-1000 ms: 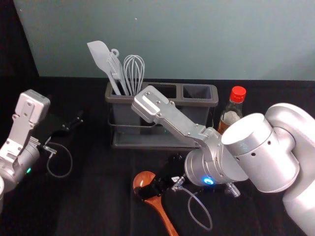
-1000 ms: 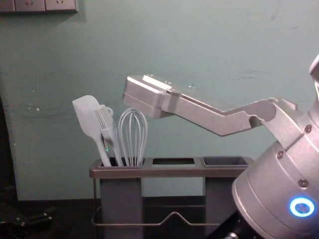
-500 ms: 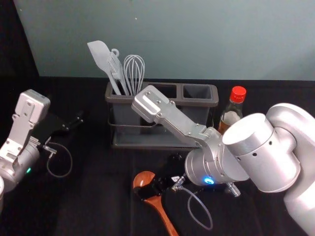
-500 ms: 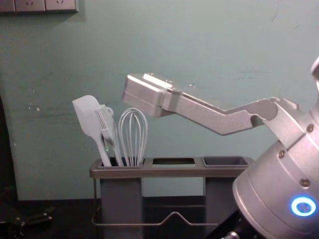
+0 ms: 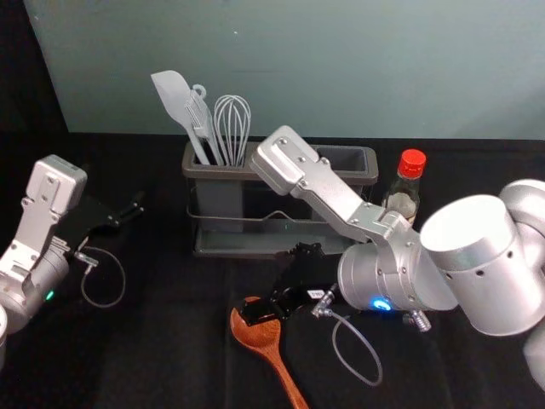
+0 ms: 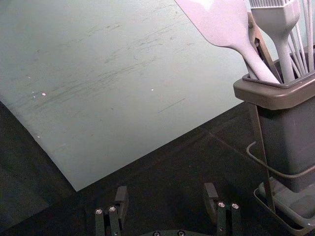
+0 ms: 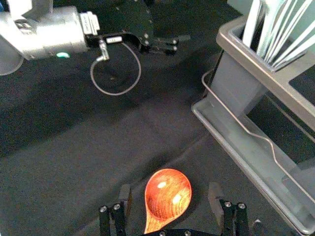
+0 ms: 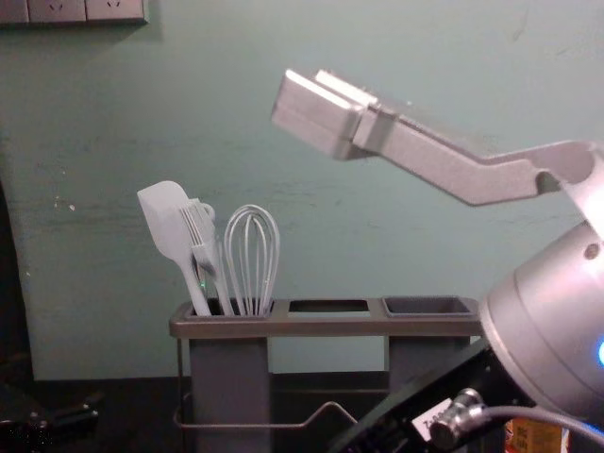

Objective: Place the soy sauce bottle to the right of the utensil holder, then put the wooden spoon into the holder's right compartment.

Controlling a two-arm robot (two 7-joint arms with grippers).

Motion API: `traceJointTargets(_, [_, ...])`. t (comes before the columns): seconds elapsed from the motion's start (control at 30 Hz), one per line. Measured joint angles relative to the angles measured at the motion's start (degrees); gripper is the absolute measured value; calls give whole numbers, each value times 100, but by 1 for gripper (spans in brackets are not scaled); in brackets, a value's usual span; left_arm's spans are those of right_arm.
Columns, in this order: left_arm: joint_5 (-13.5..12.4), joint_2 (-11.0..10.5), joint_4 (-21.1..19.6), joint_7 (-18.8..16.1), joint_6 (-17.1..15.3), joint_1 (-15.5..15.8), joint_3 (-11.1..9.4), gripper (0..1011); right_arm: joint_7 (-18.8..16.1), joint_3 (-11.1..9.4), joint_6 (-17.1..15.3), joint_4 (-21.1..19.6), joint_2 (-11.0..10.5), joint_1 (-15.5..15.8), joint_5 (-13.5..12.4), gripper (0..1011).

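In the head view, the wooden spoon (image 5: 266, 341) lies on the black cloth (image 5: 170, 349) near the bottom middle of the frame. Its round end points up the frame and its handle runs down to the bottom edge, leaning a bit to the right. The right gripper (image 5: 264, 290) is at the spoon's round end, with its fingers wide open. The right wrist view shows the round end in the gap between the two fingers, and the gripper is not holding it. In the head view one finger crosses over the top of the round end

The gray utensil holder (image 5: 247, 253) stands above the spoon, in the upper middle. Its left part has a white spatula (image 5: 174, 95), a brush (image 5: 201, 119) and a whisk (image 5: 232, 123) in it. Its right compartment (image 5: 345, 158) is just beside the right arm (image 5: 341, 204), which slants in front of the holder and hides some of it. The soy sauce bottle (image 5: 403, 192) with the red cap stands just right of the holder, and the arm hides its low part. A thin wire (image 5: 372, 351) loops down right of the spoon. The left gripper (image 5: 128, 213) is parked at the left side, fingers wide apart
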State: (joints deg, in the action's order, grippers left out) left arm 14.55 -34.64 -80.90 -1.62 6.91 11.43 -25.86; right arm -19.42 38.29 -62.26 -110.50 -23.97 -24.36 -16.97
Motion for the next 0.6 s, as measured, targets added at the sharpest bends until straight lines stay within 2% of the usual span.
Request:
traceJointTargets(0.13, [0, 0, 0, 0, 0, 0, 0, 1005, -92, -31, 138, -182, -116, 100, 51, 1000])
traceJointTargets(0.3, [0, 0, 0, 0, 0, 0, 0, 1005, -217, 65, 140, -224, -172, 98, 120, 1000])
traceJointTargets(0.4, [0, 0, 0, 0, 0, 0, 0, 1005, -270, 154, 70, -164, -144, 60, 170, 1000])
traceJointTargets(0.6, [0, 0, 0, 0, 0, 0, 0, 1005, -300, 357, -342, 90, 61, -109, 300, 1000])
